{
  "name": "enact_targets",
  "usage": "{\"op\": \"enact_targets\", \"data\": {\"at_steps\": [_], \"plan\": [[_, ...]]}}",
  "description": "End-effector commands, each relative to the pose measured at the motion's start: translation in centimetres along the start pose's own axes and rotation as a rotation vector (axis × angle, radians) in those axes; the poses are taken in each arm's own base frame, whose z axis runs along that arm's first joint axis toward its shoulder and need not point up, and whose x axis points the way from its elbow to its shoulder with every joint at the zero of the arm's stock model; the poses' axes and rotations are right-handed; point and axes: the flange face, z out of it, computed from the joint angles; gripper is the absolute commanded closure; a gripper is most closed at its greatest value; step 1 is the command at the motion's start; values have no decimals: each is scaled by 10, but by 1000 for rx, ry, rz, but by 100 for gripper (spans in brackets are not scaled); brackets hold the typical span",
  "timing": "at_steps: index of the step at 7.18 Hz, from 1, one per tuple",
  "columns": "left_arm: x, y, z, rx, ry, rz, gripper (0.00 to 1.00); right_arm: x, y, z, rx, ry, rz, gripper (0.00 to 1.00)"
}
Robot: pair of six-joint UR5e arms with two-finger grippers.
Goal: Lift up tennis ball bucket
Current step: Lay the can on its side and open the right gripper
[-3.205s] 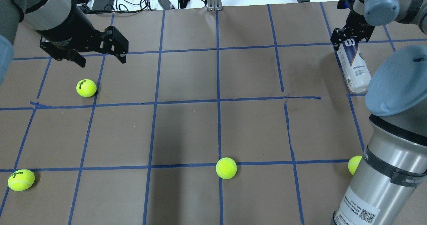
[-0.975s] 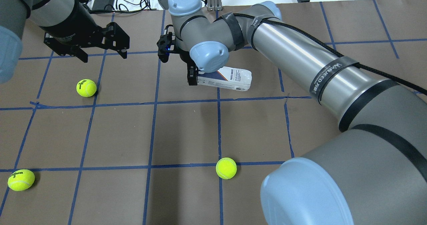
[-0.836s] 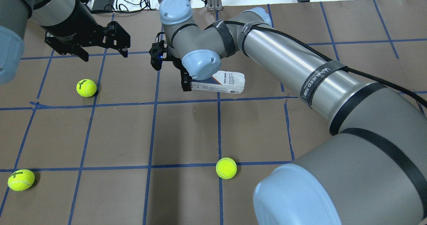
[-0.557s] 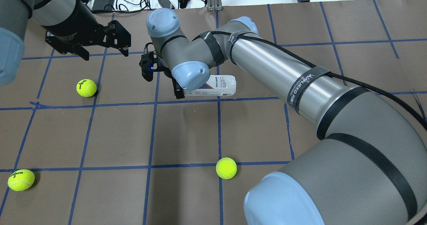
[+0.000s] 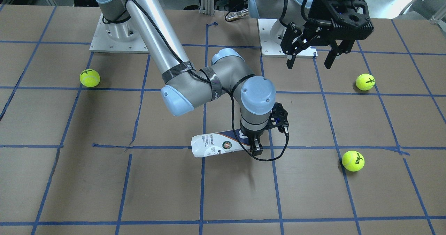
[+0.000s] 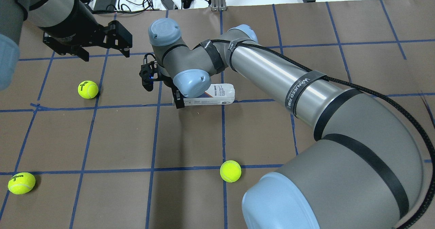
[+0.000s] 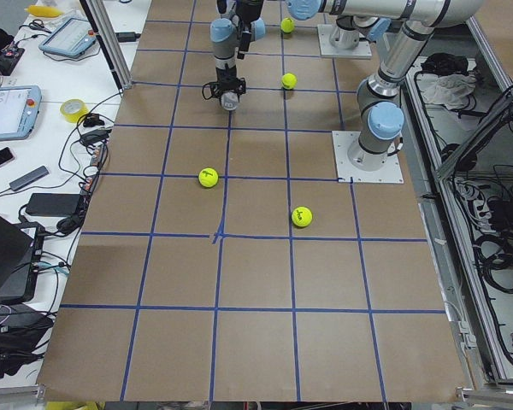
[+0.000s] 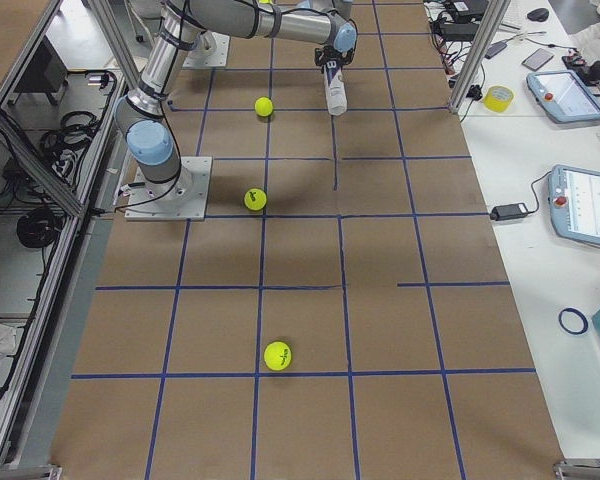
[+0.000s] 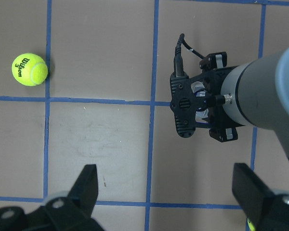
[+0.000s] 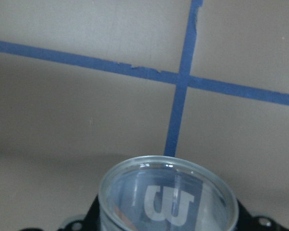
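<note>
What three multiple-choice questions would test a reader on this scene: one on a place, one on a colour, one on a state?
1. Where is the tube?
A. in the right gripper
B. lying beside a ball, untouched
C. inside a box

2. What colour are the tape lines?
A. red
B. blue
C. white

3. How is the left gripper?
A. shut on a ball
B. shut on nothing
C. open and empty

Answers:
1 A: the right gripper clamps one end of the tube.
2 B: every line of the grid is blue on the brown cover.
3 C: its fingers stand wide apart with nothing between them.
</note>
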Motion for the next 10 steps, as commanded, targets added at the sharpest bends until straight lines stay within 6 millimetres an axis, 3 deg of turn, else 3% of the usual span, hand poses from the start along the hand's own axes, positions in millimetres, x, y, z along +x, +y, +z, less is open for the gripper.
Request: {"op": "enact_targets", "data": {"at_steps": [1, 3, 4, 5, 7, 9, 10], "plan": [[1, 3, -4, 9, 4, 2, 0, -3, 1, -7, 63, -20, 11, 0], [0, 5, -6, 11, 1, 2, 0, 11, 31, -19, -1, 13, 36, 0], [1, 8, -13, 27, 5, 2, 0, 22, 57, -41, 9, 38, 73, 0], [0, 11, -20, 41, 4, 2, 0, 39, 97, -61, 27, 60, 134, 0], [1, 14, -23, 44, 3, 5, 0, 58, 170, -125, 47, 150, 252, 0], [1, 14, -23, 44, 4, 9, 0, 50, 245, -169, -13, 108, 561, 0], [1, 11, -18, 37, 4, 8, 0, 33, 280, -210, -22, 102, 651, 0]]}}
